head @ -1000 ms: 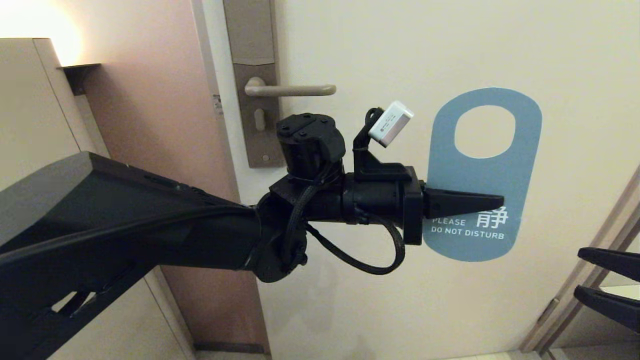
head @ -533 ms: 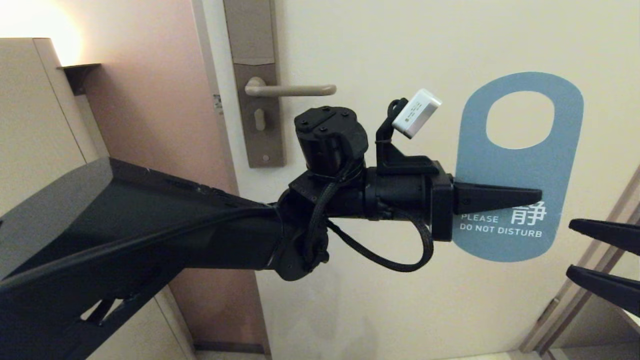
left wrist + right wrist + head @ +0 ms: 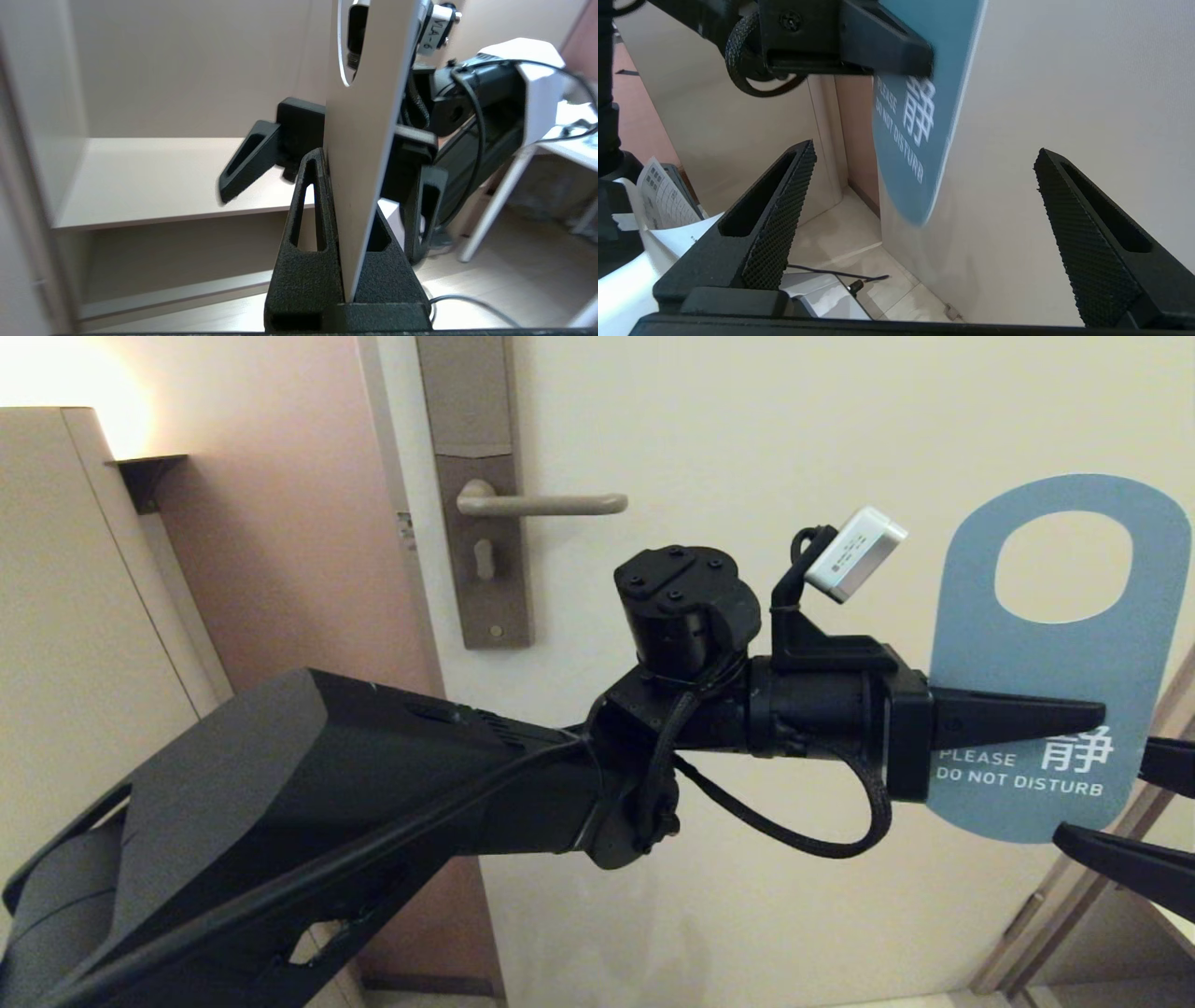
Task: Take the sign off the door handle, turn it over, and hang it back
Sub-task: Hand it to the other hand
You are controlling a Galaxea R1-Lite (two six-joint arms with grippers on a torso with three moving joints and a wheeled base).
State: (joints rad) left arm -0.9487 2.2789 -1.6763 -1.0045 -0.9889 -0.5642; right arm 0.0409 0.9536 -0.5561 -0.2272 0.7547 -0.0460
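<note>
The left claw [image 3: 1074,721] is clamped on the sign [image 3: 1046,658], blue face showing, well off to the right of the door handle [image 3: 541,504]. The right claw [image 3: 1144,807] waits just past the sign's lower edge.

From the left wrist, the sign [image 3: 369,154] sits edge-on between the fingers.

From the right wrist, the right claw [image 3: 924,214] is spread wide around the sign's [image 3: 920,154] bottom. I'd centre it there before closing, then let go with the left.

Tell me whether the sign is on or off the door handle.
Off. The sign is clamped in the left gripper, away from the bare door handle; its hole is empty.
</note>
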